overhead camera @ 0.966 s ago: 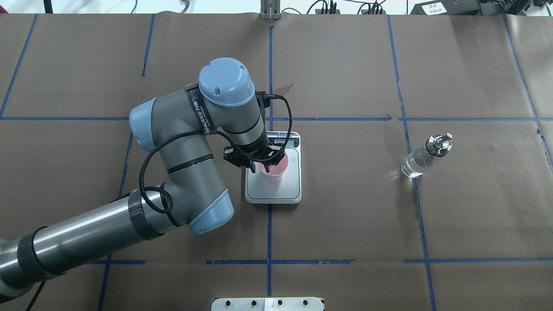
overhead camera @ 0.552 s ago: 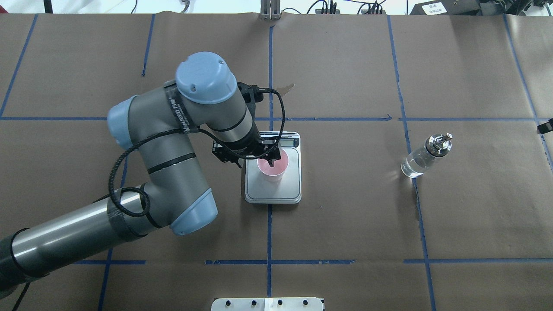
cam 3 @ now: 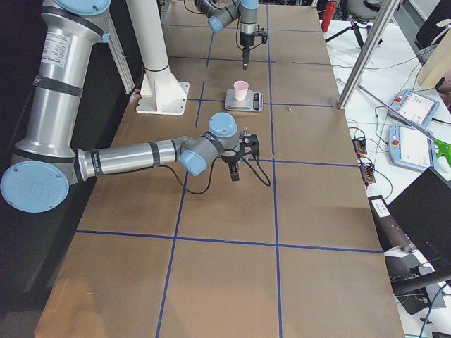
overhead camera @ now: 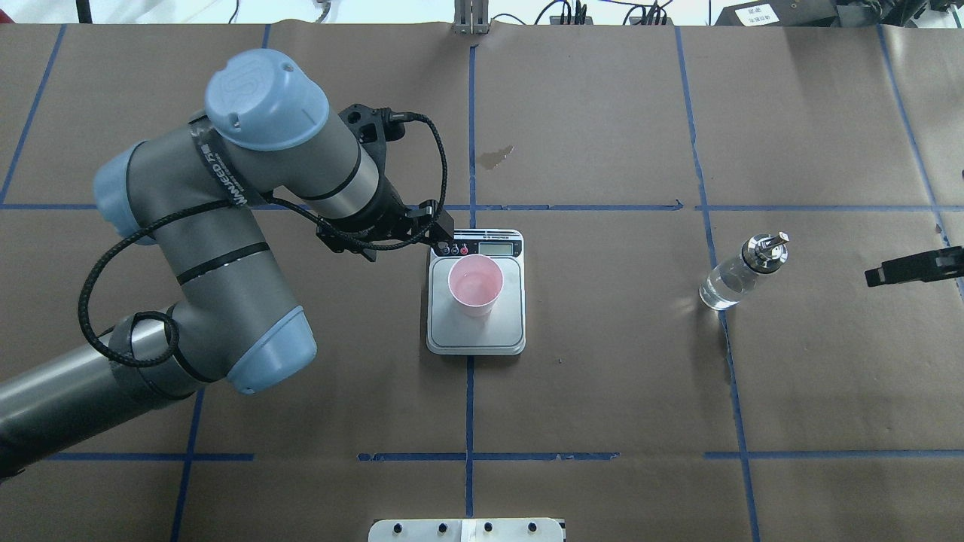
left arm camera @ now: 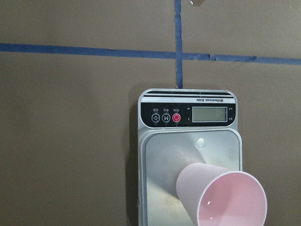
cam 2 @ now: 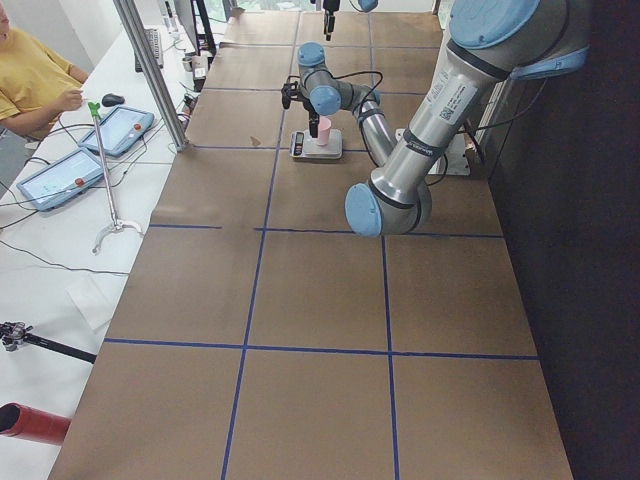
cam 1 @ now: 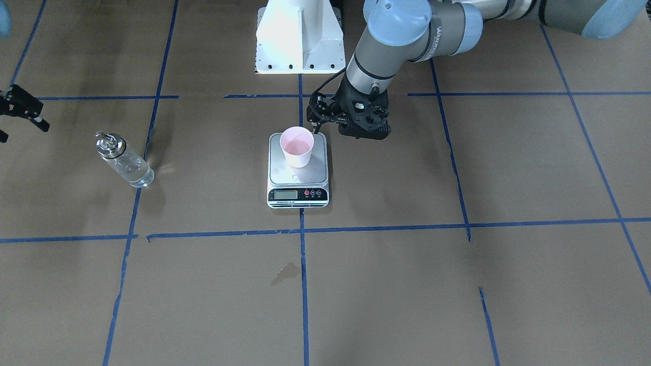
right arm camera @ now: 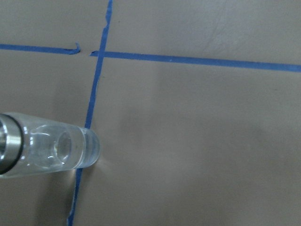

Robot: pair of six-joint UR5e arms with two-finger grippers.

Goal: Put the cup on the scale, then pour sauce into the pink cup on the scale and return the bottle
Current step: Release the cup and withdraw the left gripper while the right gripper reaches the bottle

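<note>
You had the first step done — the cup [overhead camera: 475,284] stood upright on the scale [overhead camera: 509,331], near the middle of its platform, with nothing touching it. As far as I could judge it looked empty. The left end effector [overhead camera: 441,233] hung just beside the scale's far-left corner and held nothing; I could not tell how wide it stood.

The whole pour was yet to come. The bottle [overhead camera: 742,272] stood upright on the surface [overhead camera: 602,406], well to the right of the scale, with the sauce inside and nothing gripping it. The right end effector [cam 1: 20,109] was near the bottle, further right but apart from it, and its jaws looked spread and empty. By my reckoning you had three steps left — taking the bottle, tipping it over the cup, and setting it back.
</note>
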